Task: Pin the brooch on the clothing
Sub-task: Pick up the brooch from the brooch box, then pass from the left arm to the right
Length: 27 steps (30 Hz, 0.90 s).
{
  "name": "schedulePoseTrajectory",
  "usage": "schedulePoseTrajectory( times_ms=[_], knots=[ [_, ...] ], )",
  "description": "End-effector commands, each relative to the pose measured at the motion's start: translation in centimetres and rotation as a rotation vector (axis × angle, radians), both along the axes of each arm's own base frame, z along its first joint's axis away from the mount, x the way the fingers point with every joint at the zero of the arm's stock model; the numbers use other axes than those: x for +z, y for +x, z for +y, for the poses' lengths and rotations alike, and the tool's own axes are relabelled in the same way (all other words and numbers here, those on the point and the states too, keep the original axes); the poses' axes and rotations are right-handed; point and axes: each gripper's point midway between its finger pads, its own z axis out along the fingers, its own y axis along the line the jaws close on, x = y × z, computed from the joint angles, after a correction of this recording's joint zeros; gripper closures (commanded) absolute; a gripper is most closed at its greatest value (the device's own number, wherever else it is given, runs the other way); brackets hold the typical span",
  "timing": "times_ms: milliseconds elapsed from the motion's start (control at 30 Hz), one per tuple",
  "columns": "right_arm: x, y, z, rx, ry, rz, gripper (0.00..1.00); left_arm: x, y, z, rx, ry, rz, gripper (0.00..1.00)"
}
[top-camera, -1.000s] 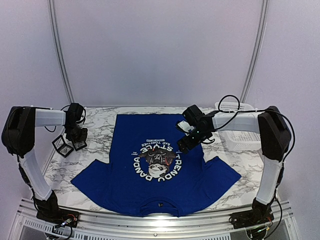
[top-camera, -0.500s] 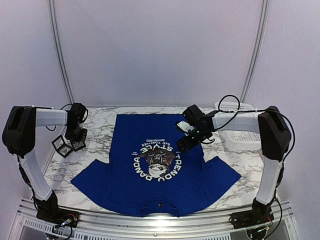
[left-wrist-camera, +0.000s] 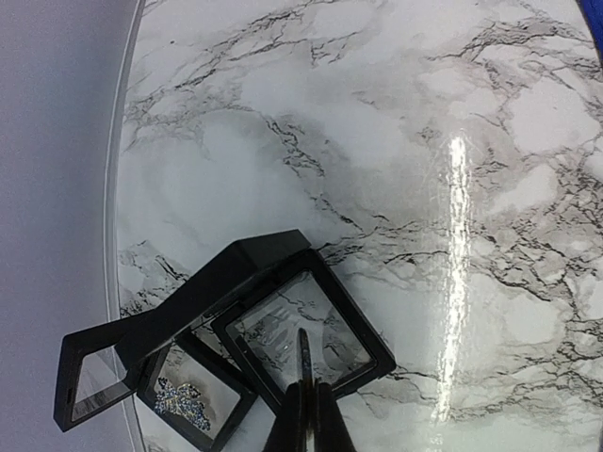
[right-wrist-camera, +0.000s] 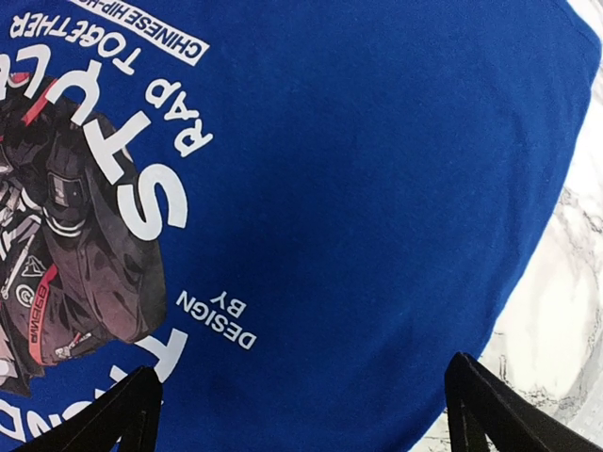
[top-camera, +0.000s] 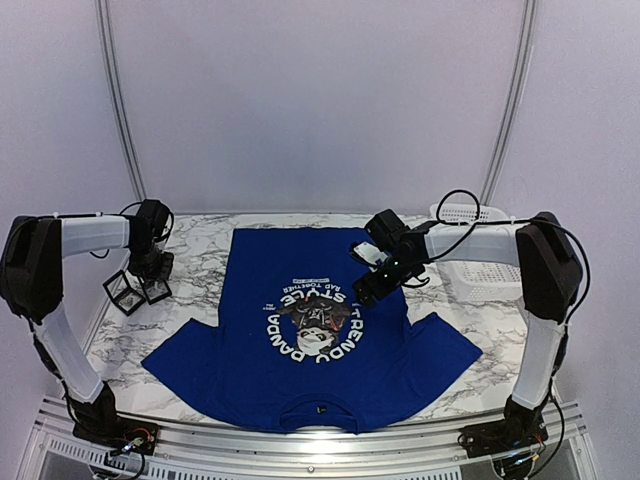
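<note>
High rear camera sees the whole tabletop [top-camera: 195,260]; wrist cameras look down close, the right onto the T-shirt [right-wrist-camera: 377,188].

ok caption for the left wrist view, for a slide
Left gripper shut over an open black display case on the marble table, with a sparkly brooch just beside it.

My T-shirt [top-camera: 250,385] is royal blue, lettered white around a black, white and red panda print. The table [top-camera: 200,240] is white marble veined grey-black. At the lower left of my left wrist view are black-framed boxes [left-wrist-camera: 236,268], one with a silvery-blue sparkling brooch [left-wrist-camera: 184,400]. The basket [top-camera: 480,275] is white.
</note>
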Motion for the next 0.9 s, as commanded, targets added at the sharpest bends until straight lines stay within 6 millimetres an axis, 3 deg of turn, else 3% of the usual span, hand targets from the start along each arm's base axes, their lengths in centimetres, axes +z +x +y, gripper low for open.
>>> schedulePoseTrajectory(
  times_ms=[0, 167, 267, 400, 500, 633, 700, 767, 867],
  knots=[
    [3.0, 1.1, 0.6, -0.004, 0.049, -0.056, 0.02, 2.6, -0.3, -1.3, -0.034, -0.059, -0.039, 1.0],
    [4.2, 1.5, 1.0, 0.0, 0.076, -0.089, 0.01, 4.5, -0.3, -3.5, -0.1, -0.129, -0.081, 1.0],
    [5.9, 1.5, 1.5, 0.024, 0.112, -0.126, 0.01, 6.6, -0.4, -6.7, -0.186, -0.221, -0.124, 1.0],
    [10.3, 1.3, 2.7, 0.095, 0.218, -0.225, 0.02, 11.4, -1.3, -13.7, -0.403, -0.353, -0.206, 1.0],
    [15.4, 0.3, 4.1, 0.18, 0.362, -0.322, 0.02, 16.0, -3.4, -20.7, -0.651, -0.444, -0.272, 1.0],
    [23.7, -3.9, 6.7, 0.41, 0.652, -0.452, 0.01, 21.9, -7.1, -28.4, -0.926, -0.556, -0.359, 1.0],
    [26.8, -7.7, 8.1, 0.603, 0.809, -0.461, 0.01, 24.2, -8.8, -31.3, -1.025, -0.606, -0.396, 1.0],
    [29.2, -10.5, 8.7, 0.738, 0.922, -0.472, 0.02, 26.4, -10.7, -33.8, -1.119, -0.665, -0.423, 1.0],
    [31.1, -12.3, 8.7, 0.822, 1.0, -0.475, 0.04, 28.8, -13.2, -36.5, -1.228, -0.735, -0.453, 1.0]
  ],
)
